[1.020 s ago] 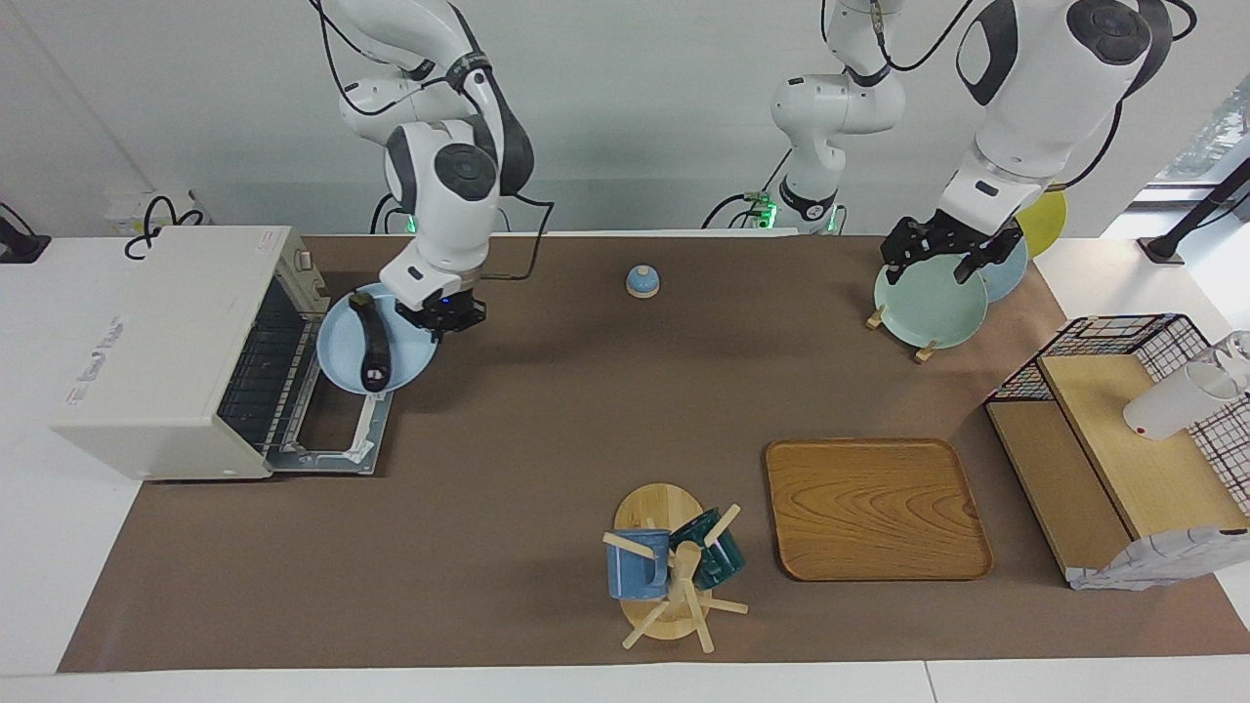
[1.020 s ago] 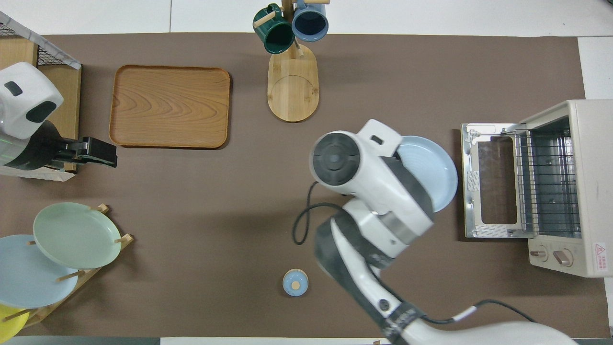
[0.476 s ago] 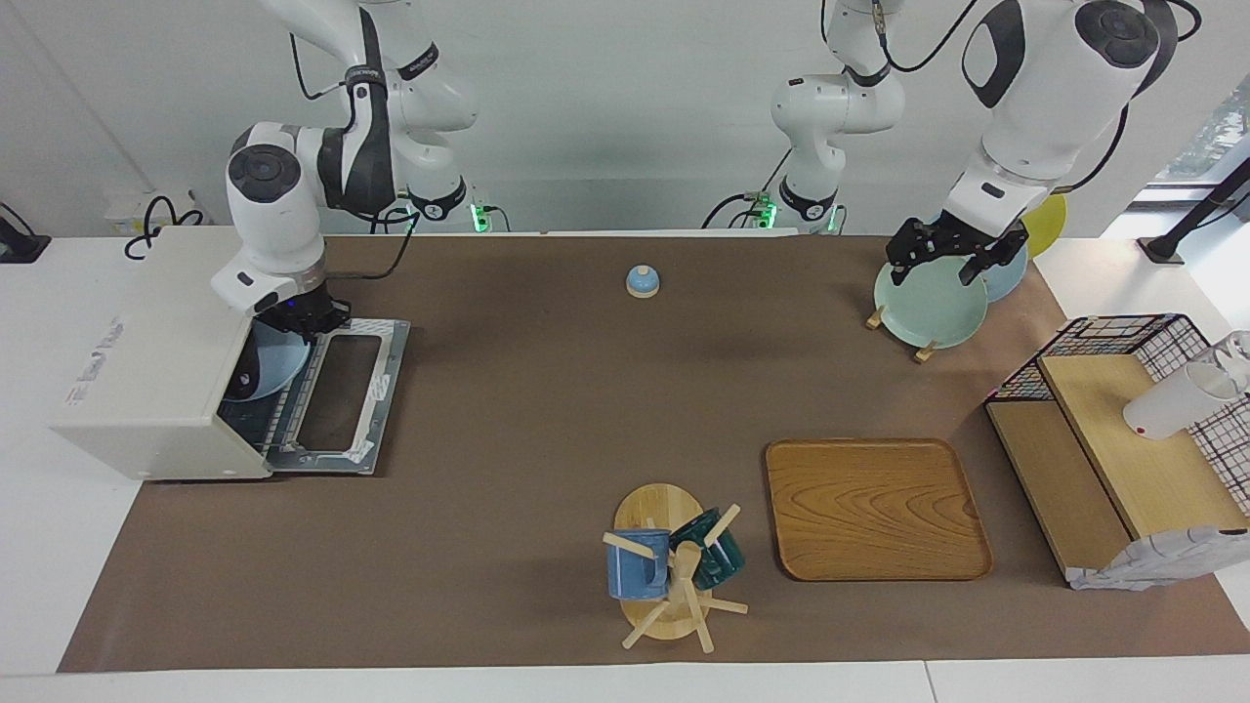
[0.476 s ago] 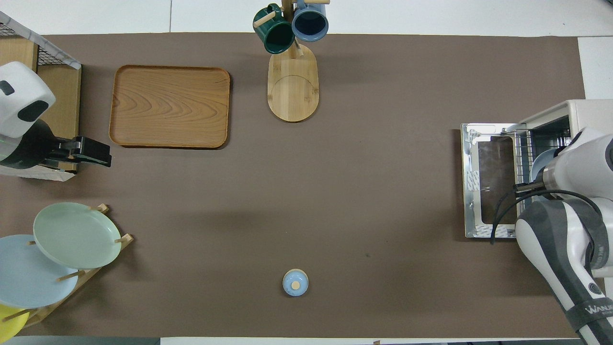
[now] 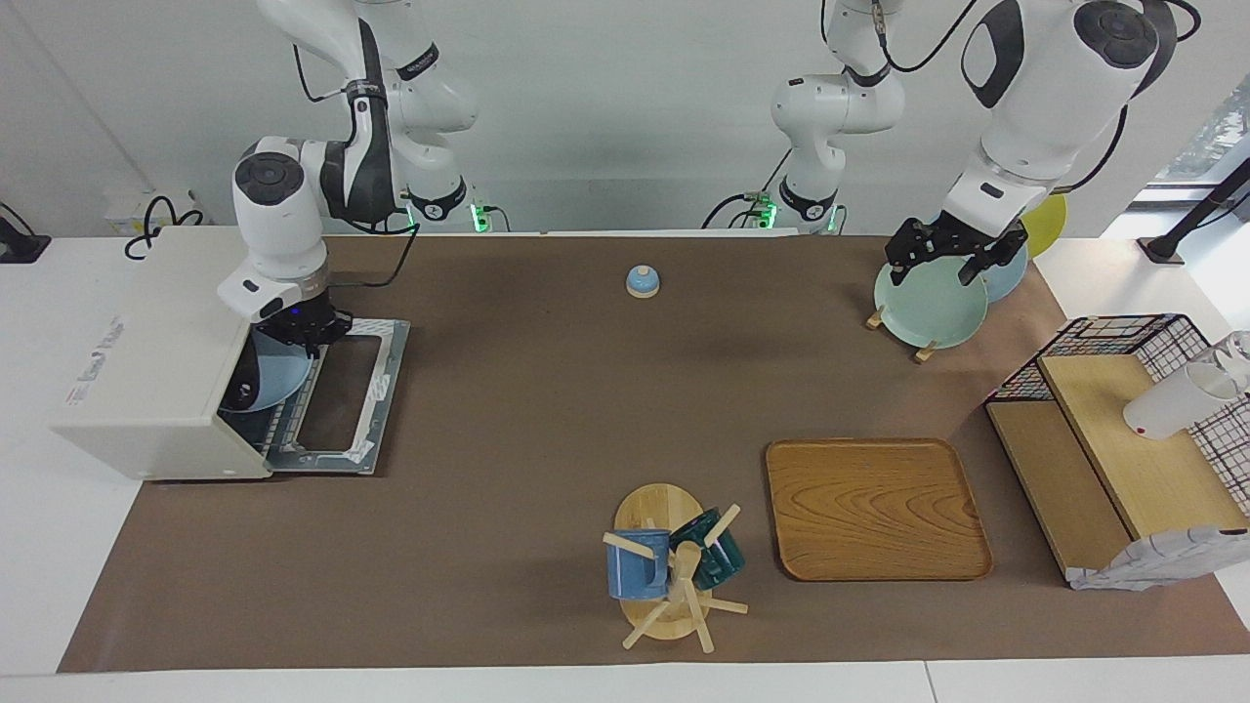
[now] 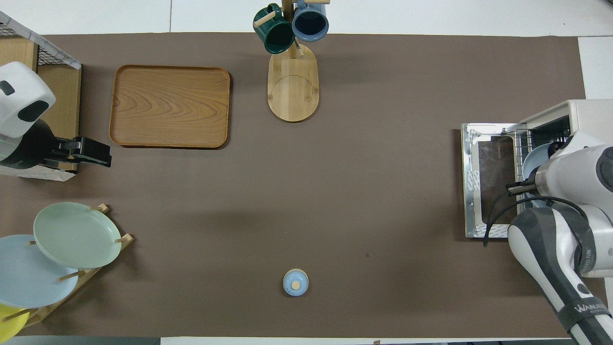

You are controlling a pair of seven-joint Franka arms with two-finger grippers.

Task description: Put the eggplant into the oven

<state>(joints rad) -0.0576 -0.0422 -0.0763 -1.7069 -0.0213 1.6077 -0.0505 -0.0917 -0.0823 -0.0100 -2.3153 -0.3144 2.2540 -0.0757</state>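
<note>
Eggplant: only a dark end of it shows, lying on the light blue plate that sits on the wire rack inside the oven. Oven is at the right arm's end of the table, door dropped flat on the mat.

Right gripper is at the oven mouth, over the plate edge nearest the robots, just above the door hinge line. Eggplant is below it and deeper inside the oven. Contact with plate or eggplant: cannot tell. Fingers apart or together: cannot tell; in the overhead view the wrist hides them.

Left gripper waits at the other end from the oven, between the plate rack and the wooden shelf; its fingers stand apart, nothing between them.

Small blue bell is near the robots' edge of the table; farther from the robots than the oven: the wooden tray and the mug tree with blue and green mugs. Wire basket with wooden shelf is at the left arm's end.
</note>
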